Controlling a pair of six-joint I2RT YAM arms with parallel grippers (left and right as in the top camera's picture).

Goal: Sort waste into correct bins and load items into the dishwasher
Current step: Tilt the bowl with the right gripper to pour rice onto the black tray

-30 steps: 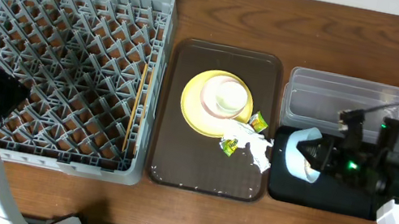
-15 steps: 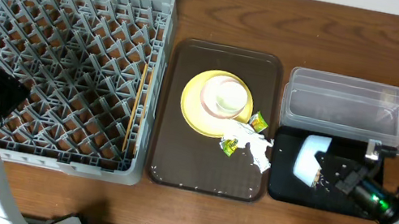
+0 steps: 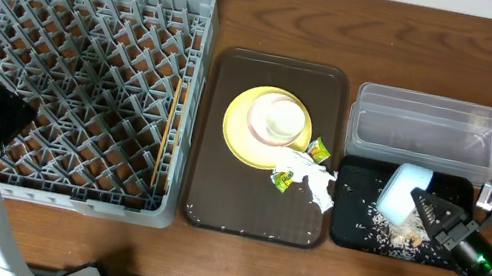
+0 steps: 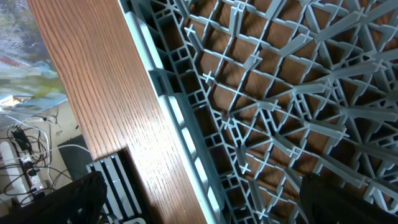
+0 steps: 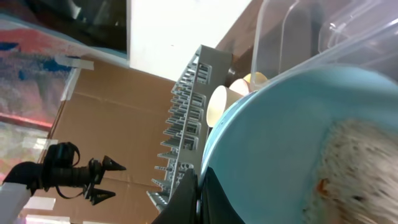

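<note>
My right gripper point(image 3: 428, 210) is shut on the rim of the light blue bowl point(image 3: 405, 194) and holds it tipped on its side over the black tray point(image 3: 347, 231). Whitish crumbs point(image 3: 393, 235) lie scattered in that tray. In the right wrist view my gripper point(image 5: 203, 198) pinches the bowl's rim, and the bowl point(image 5: 286, 149) shows food residue inside. My left gripper point(image 3: 13, 112) is open and empty over the left edge of the grey dish rack point(image 3: 96, 10); in the left wrist view the gripper point(image 4: 205, 208) has its jaws wide apart above the rack point(image 4: 267, 93).
The brown serving tray point(image 3: 214, 204) holds the yellow plate point(image 3: 240, 127) with a small white bowl point(image 3: 282, 119) on it, crumpled tissue point(image 3: 318, 178) and yellow-green wrapper pieces point(image 3: 318, 150). Chopsticks point(image 3: 166, 134) lie along the rack's right side. The clear tub point(image 3: 435, 131) stands behind the black tray.
My right arm has drawn back toward the front right and turned the blue bowl over the black tray. Crumbs now lie in the tray. The left arm has not moved.
</note>
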